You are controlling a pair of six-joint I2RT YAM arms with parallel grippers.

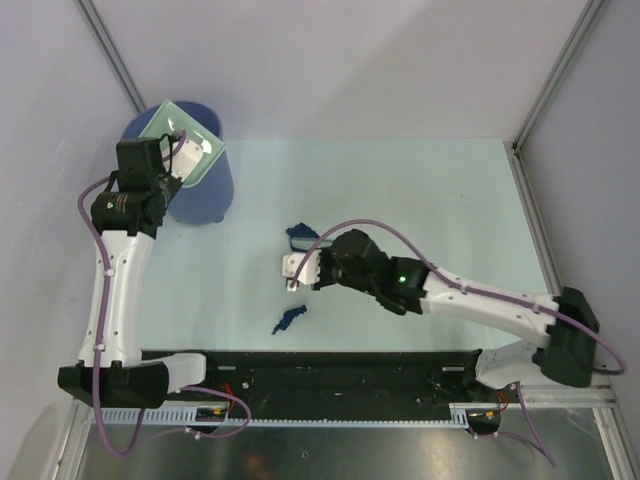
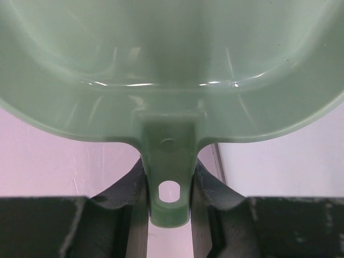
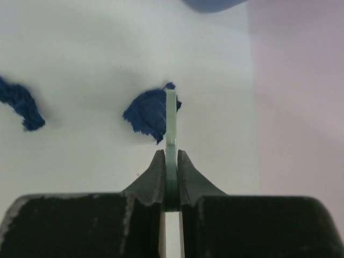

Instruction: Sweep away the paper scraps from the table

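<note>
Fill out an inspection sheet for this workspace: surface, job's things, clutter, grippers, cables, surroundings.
Surface: table, pale mint-green, flat.
Job's things: far paper scrap just beyond the brush; near paper scrap towards the arm bases; both dark blue, both on the table.
Clutter: blue bucket at the far left corner; nothing else seen.
Grippers: left gripper shut on the dustpan handle, pan over the bucket; right gripper shut on the brush.
Cables: left cable and right cable, purple, looping loosely along the arms.
Surroundings: white walls, metal rails at the far corners.
</note>
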